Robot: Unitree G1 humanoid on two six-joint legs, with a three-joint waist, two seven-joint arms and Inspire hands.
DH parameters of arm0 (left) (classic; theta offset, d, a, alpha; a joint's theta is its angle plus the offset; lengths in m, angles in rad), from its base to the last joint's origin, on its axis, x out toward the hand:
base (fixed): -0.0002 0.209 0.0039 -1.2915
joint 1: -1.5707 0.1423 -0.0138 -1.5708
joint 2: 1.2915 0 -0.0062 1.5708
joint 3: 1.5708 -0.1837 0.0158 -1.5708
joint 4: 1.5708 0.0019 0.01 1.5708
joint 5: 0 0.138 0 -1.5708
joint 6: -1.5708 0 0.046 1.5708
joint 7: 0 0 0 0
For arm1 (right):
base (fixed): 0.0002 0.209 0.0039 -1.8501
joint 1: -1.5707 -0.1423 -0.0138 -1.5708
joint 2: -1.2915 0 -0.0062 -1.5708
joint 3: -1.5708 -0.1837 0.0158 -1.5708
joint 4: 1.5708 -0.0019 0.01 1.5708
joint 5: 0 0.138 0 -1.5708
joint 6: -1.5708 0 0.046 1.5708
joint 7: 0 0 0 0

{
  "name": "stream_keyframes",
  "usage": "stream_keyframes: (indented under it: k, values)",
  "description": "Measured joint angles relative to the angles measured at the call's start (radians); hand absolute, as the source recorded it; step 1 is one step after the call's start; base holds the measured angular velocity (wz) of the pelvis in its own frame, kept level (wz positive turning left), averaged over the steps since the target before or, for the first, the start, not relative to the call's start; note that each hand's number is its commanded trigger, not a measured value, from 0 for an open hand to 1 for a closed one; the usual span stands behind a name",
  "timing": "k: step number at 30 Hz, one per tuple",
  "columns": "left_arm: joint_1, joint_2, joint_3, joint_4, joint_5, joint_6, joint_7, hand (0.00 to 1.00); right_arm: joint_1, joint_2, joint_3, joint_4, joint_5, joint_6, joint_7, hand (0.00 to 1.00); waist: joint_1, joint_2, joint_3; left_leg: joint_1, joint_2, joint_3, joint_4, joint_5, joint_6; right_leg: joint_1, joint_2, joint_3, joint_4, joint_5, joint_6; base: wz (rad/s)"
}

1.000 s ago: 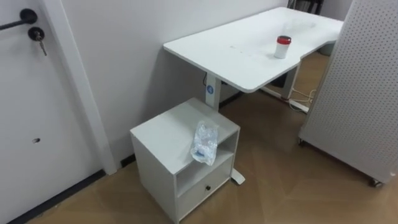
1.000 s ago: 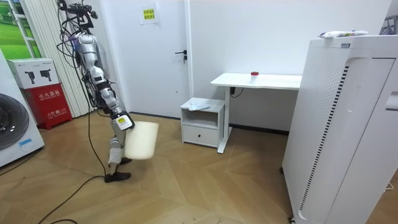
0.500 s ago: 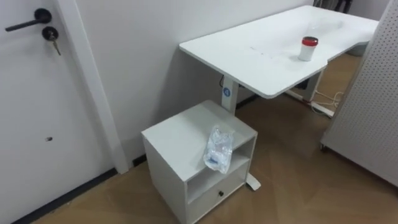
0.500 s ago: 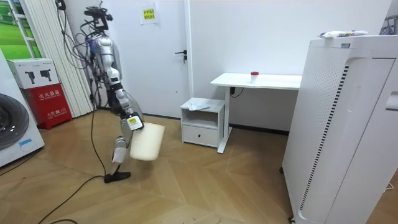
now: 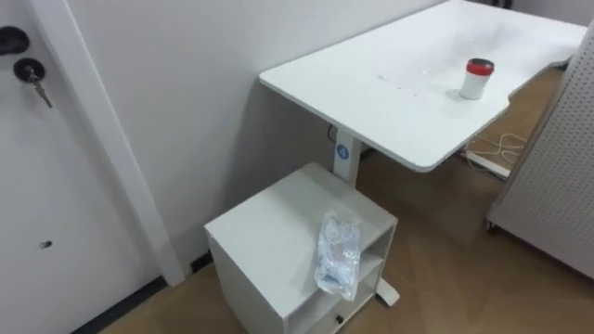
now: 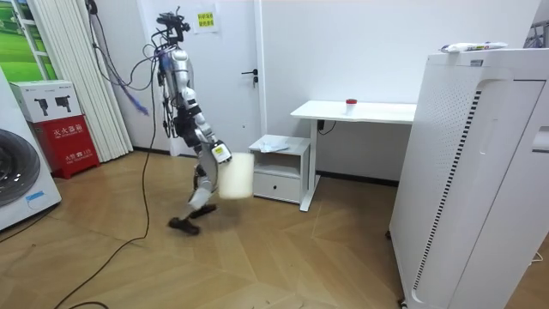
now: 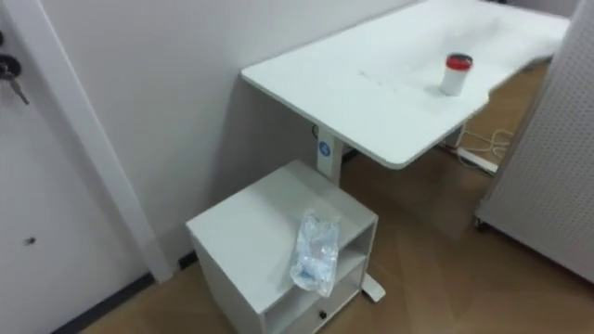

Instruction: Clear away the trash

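The right hand (image 6: 220,154) hangs low at the end of a down-stretched arm, at the upper edge of a pale bin (image 6: 236,178) that it carries tipped at knee height; how far the hand is closed on the rim I cannot tell. The bin overlaps the room view's left side of a low white cabinet (image 5: 269,232), and whether the two touch cannot be made out. The robot is mid-stride on the wooden floor, leaning forward, with the door (image 6: 244,77) behind it and the cabinet just ahead.

The garbage, a crumpled clear plastic bag (image 5: 338,255), lies on the cabinet's top at its front edge, about midway along it. Its lower end droops over the edge in front of the open shelf. It is apart from the hand and the bin.

Above and beyond the cabinet stands a white desk (image 5: 408,83), its corner reaching over the cabinet's far side. On the desk, well apart from the bag, a small white jar with a red lid (image 5: 475,79) stands upright. A white perforated panel (image 5: 566,167) stands on the floor at the right, and a tall white appliance (image 6: 480,172) fills the room view's right
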Motion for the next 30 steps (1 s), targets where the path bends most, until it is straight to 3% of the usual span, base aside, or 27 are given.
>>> stream_keyframes:
  k: [1,3,4,5,7,8,10,11,12,13,14,16,18,21,23,27,30]
  values:
    - [0.003,-0.001,-0.017,-0.003,-0.018,-0.008,0.001,0.00,0.002,0.001,0.000,-0.011,0.006,-0.003,-0.002,1.00,-0.004,0.008,0.0020,0.022,0.007,-0.010,-0.025,0.000,-0.005,-0.033,0.029,0.003,-0.097,-0.008,-0.004,0.21]
    - [0.006,-0.004,-0.027,-0.006,-0.036,-0.017,0.002,0.00,0.008,0.005,0.000,-0.014,0.011,-0.013,0.000,1.00,-0.019,0.007,0.0012,0.058,0.007,-0.033,-0.068,0.005,-0.015,-0.042,0.052,0.002,-0.306,0.004,-0.009,0.33]
    - [0.008,-0.006,-0.027,-0.006,-0.038,-0.025,0.004,0.00,0.013,0.006,0.000,-0.016,0.011,-0.015,0.002,1.00,-0.022,0.007,-0.0020,0.079,0.007,-0.038,-0.091,0.003,-0.024,-0.036,0.063,0.005,-0.457,0.047,-0.010,0.37]
    - [0.020,-0.011,-0.028,-0.005,-0.048,-0.028,0.014,0.00,0.016,0.007,0.000,-0.014,0.012,-0.023,0.001,1.00,-0.027,0.011,-0.0083,0.095,0.009,-0.050,-0.103,0.000,-0.036,-0.030,0.080,0.011,-0.534,0.154,-0.007,0.34]
    - [0.032,-0.014,-0.032,-0.004,-0.049,-0.028,0.021,0.00,0.022,0.006,0.005,-0.003,0.013,-0.033,0.001,1.00,-0.027,0.021,-0.0200,0.121,0.025,-0.057,-0.122,0.005,-0.053,0.008,0.116,0.018,-0.585,0.186,-0.012,0.04]
    - [0.041,-0.009,-0.031,-0.007,-0.049,-0.030,0.027,0.00,0.022,0.005,0.021,0.002,0.012,-0.042,0.002,1.00,-0.017,0.028,-0.0153,0.134,0.027,-0.057,-0.126,0.010,-0.060,0.030,0.130,0.026,-0.614,0.191,-0.018,-0.19]
    - [0.065,-0.005,-0.030,-0.007,-0.048,-0.030,0.039,0.00,0.024,0.006,0.044,0.004,0.013,-0.047,0.001,1.00,-0.032,0.029,-0.0122,0.138,0.036,-0.054,-0.099,0.019,-0.076,0.080,0.129,0.044,-0.663,0.192,-0.018,0.05]
    - [0.077,-0.005,-0.031,-0.007,-0.048,-0.033,0.044,0.00,0.030,0.007,0.051,0.013,0.015,-0.049,0.000,1.00,-0.041,0.016,-0.0037,0.113,0.039,-0.058,-0.061,0.015,-0.088,0.104,0.121,0.105,-0.681,0.195,-0.014,0.40]
    - [0.075,-0.005,-0.036,-0.008,-0.048,-0.040,0.048,0.00,0.029,0.006,0.050,0.017,0.018,-0.056,-0.001,1.00,-0.046,0.020,-0.0073,0.101,0.040,-0.068,-0.094,0.019,-0.093,0.107,0.122,0.142,-0.685,0.195,-0.012,0.72]
    - [0.061,-0.003,-0.049,-0.021,-0.046,-0.052,0.064,0.00,0.038,0.009,0.041,0.031,0.021,-0.063,-0.005,1.00,-0.060,0.026,-0.0095,0.088,0.045,-0.073,-0.163,0.055,-0.086,0.095,0.123,0.177,-0.681,0.183,0.005,0.47]
    - [0.057,-0.003,-0.046,-0.054,-0.043,-0.063,0.087,0.00,0.032,0.012,0.042,0.048,0.021,-0.065,0.000,1.00,-0.045,0.017,-0.0096,0.088,0.041,-0.042,-0.169,0.067,-0.082,0.089,0.125,0.164,-0.686,0.181,0.013,0.22]
    - [0.057,-0.002,-0.038,-0.070,-0.019,-0.073,0.121,0.00,0.014,0.013,0.047,0.061,0.020,-0.078,0.019,1.00,-0.018,0.011,-0.0072,0.087,0.041,-0.027,-0.169,0.067,-0.082,0.082,0.126,0.120,-0.697,0.185,0.013,-0.41]
    - [0.055,-0.002,-0.021,-0.096,0.000,-0.082,0.144,0.00,0.002,0.014,0.049,0.059,0.019,-0.087,0.026,1.00,-0.016,0.015,-0.0054,0.086,0.040,-0.031,-0.169,0.066,-0.081,0.086,0.125,0.087,-0.702,0.190,0.009,-0.25]
    - [0.013,-0.005,-0.016,-0.147,0.006,-0.105,0.212,0.00,-0.019,0.014,0.058,0.070,-0.003,-0.087,0.030,1.00,-0.031,0.028,0.0018,0.075,0.040,-0.036,-0.171,0.066,-0.081,0.075,0.125,0.084,-0.697,0.190,0.009,0.04]
    - [-0.037,-0.006,-0.022,-0.182,0.023,-0.135,0.270,0.00,-0.054,0.012,0.067,0.097,-0.001,-0.088,0.028,1.00,-0.033,0.044,0.0045,0.047,0.041,-0.036,-0.164,0.066,-0.081,0.033,0.125,0.085,-0.673,0.189,0.008,-0.14]
    - [-0.157,-0.005,-0.051,-0.189,0.010,-0.179,0.341,0.00,-0.121,0.010,0.112,0.112,0.001,-0.090,0.022,1.00,-0.036,0.055,0.0116,-0.019,0.040,-0.038,-0.132,0.066,-0.081,-0.062,0.119,0.090,-0.602,0.185,0.003,-0.18]
    - [-0.267,-0.007,-0.069,-0.185,0.012,-0.193,0.393,0.00,-0.180,0.010,0.121,0.136,-0.003,-0.099,0.007,1.00,-0.064,0.064,0.0242,-0.102,0.040,-0.038,-0.071,0.062,-0.074,-0.145,0.107,0.091,-0.548,0.182,-0.005,-0.04]
